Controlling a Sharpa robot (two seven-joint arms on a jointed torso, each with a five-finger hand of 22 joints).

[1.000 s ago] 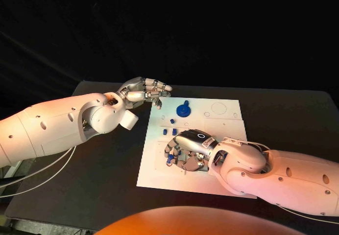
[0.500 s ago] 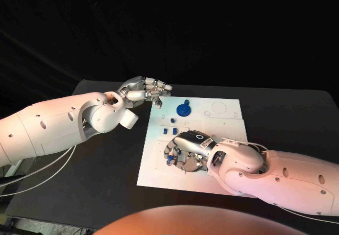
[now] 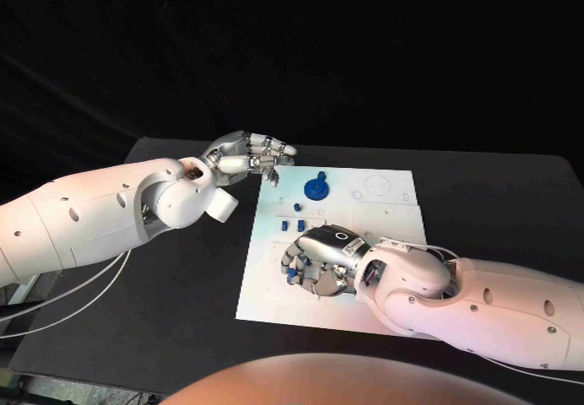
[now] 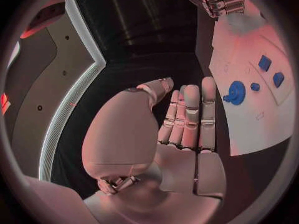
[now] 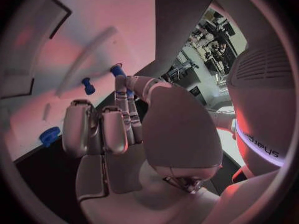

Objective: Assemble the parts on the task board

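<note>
Right hand (image 3: pixel 319 260) palm-down above task board (image 3: pixel 383 224), fingers curled around a small blue part (image 3: pixel 292 272); grip not clearly visible. Left hand (image 3: pixel 250 156) hovers off board's far-left corner, fingers curled, holding nothing. Round blue part (image 3: pixel 316 187) on board's far half.

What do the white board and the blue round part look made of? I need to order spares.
The board looks like matt white plastic or painted sheet: flat, even, no glare. The blue round part looks like moulded or printed plastic: solid colour, dull surface. Neither can be told for certain.
</note>
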